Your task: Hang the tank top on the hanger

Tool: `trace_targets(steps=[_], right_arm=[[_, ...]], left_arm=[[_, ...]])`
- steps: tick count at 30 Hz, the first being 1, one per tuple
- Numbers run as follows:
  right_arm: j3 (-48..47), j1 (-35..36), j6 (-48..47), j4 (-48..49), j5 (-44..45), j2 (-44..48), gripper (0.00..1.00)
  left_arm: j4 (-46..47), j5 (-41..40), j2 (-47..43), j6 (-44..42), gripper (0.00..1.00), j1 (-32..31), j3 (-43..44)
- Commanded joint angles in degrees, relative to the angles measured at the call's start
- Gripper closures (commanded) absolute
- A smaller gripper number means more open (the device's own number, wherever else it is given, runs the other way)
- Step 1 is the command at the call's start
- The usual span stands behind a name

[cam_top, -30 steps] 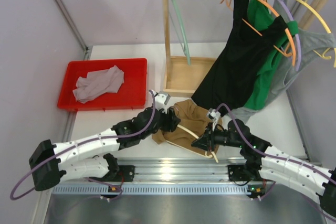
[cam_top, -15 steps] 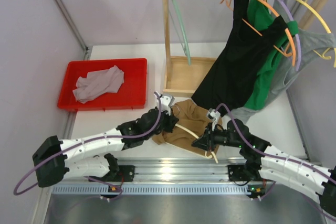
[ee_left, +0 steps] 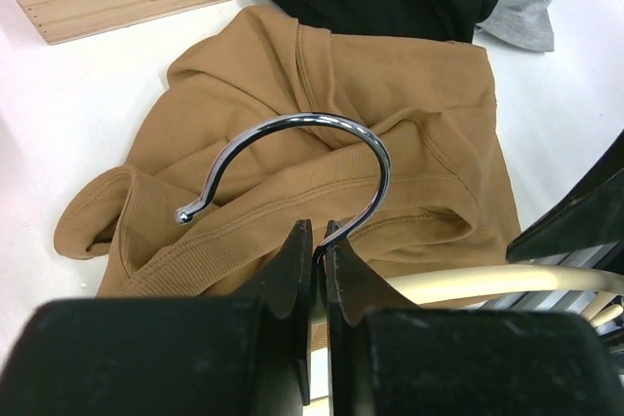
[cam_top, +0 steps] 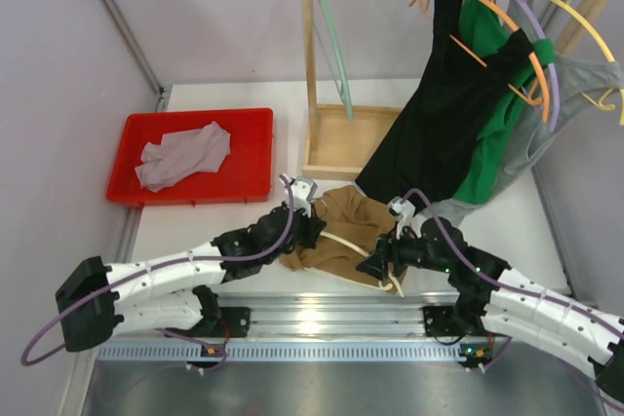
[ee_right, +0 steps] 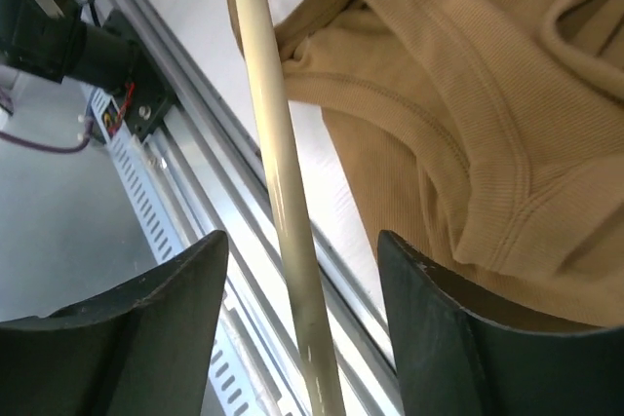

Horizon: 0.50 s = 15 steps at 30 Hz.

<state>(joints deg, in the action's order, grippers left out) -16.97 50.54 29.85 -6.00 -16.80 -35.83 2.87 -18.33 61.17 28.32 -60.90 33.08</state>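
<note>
While the left arm (cam_top: 175,270) lies low over the table (cam_top: 195,226), reaching from its base at the near left towards the middle with the wrist turned right, the left gripper (ee_left: 317,241) is pinched tight on the wire stem of the metal hook (ee_left: 322,120) of the hanger (ee_left: 468,282). The hook's open curl rises above the fingertips and faces left in the wrist view. The right arm (cam_top: 526,304) mirrors it, bent in from the near right, forearm low and wrist pointing left. The right gripper (ee_right: 302,245) stands open, its two fingers (ee_right: 146,328) straddling the hanger's cream arm with a gap on each side, gripping nothing. The tank top (cam_top: 351,213) lies crumpled on the table between the two grippers, near the front edge, just short of the hem of the black top (cam_top: 439,114) hanging from the wooden rack (cam_top: 310,65). The hanger's arm runs across the garment's near side, out past its edge above the aluminium rail (cam_top: 322,314).
</note>
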Motion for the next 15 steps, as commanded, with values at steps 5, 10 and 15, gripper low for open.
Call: trace_targets(steps=[5, 10, 15], right_arm=[[-10.9, 0.7, 3.3, -11.6, 14.1, 5.3, 0.32], [-16.4, 0.6, 5.0, -18.2, 23.0, -1.8, 0.51], [-20.7, 0.6, 2.2, -20.0, 22.7, -12.5, 0.62]], left_arm=[[3.0, -0.1, -2.6, -0.8, 1.0, 0.0, -1.1], [4.1, 0.9, -3.4, -1.4, 1.0, 0.0, -1.9], [4.6, 2.8, -4.1, -2.2, 1.0, -0.1, -2.1]])
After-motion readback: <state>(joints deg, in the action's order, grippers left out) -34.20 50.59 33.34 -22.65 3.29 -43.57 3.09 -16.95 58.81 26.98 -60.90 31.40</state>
